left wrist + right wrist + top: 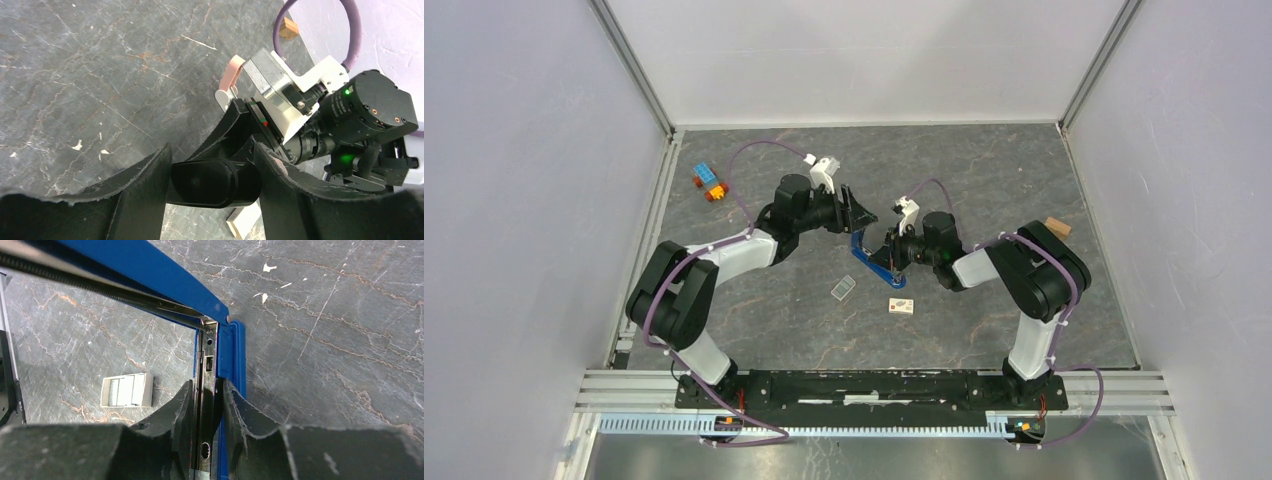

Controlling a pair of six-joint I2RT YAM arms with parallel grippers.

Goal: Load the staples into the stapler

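Observation:
The blue stapler [865, 256] is swung open between my two grippers at the middle of the table. My left gripper [852, 214] is opening around its black end [212, 182], letting go of the raised top arm [150, 265]. My right gripper [890, 250] is shut on the lower part of the stapler; its fingers [182, 405] pinch the metal staple channel [206, 370] beside the blue base [233, 355]. The staples [844, 289], a small silvery half-see-through strip, lie flat on the table in front of the stapler and also show in the right wrist view [126, 390].
A small pink-and-white piece [902, 306] lies near the staples. Blue, orange and red toy bricks [709, 182] sit at the back left. A wooden block [1056, 226] lies at the right, also in the left wrist view [288, 27]. The right arm's wrist [350, 110] is close in front of my left gripper.

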